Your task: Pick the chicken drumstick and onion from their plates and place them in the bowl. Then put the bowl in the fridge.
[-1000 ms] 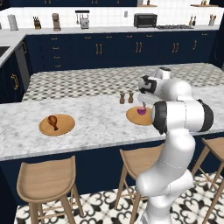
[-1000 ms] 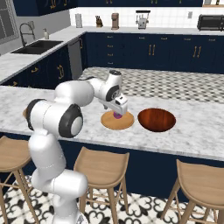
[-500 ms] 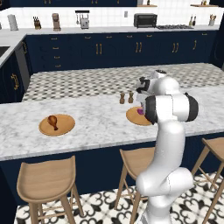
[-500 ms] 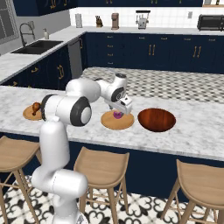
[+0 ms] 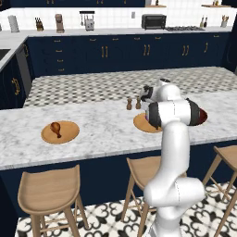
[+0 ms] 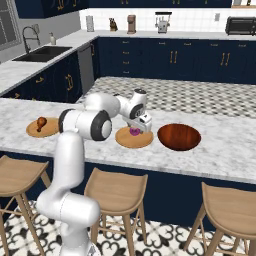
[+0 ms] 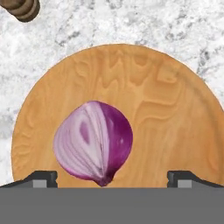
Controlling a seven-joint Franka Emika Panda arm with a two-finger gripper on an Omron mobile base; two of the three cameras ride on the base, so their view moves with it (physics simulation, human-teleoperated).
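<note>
The purple-red onion (image 7: pixel 94 142) lies on a light tan plate (image 7: pixel 175 113) right under my open gripper (image 7: pixel 113 179); one dark fingertip stands on each side, wide apart and not touching it. From the right base view, the gripper (image 6: pixel 139 128) hangs just above the onion (image 6: pixel 135 132) and its plate (image 6: pixel 131 142). The dark reddish-brown bowl (image 6: pixel 179 136) sits empty to the right of that plate. Far left, the golden-brown drumstick (image 6: pixel 41 121) rests on the second plate (image 6: pixel 47 131). In the left base view my arm covers most of the onion's plate (image 5: pixel 140 122). The fridge is out of view.
Two small brown shakers (image 5: pixel 129 104) (image 5: pixel 137 102) stand just behind the onion's plate; one shaker (image 7: pixel 24 8) shows at the hand view's top left. Wooden stools (image 6: pixel 117 187) line the island's front edge. Bare marble lies between the two plates.
The arm has reached forward, its big elbow link moving out toward the counter, and the hand has settled lower over the onion's plate. Onion, drumstick and bowl have not moved.
</note>
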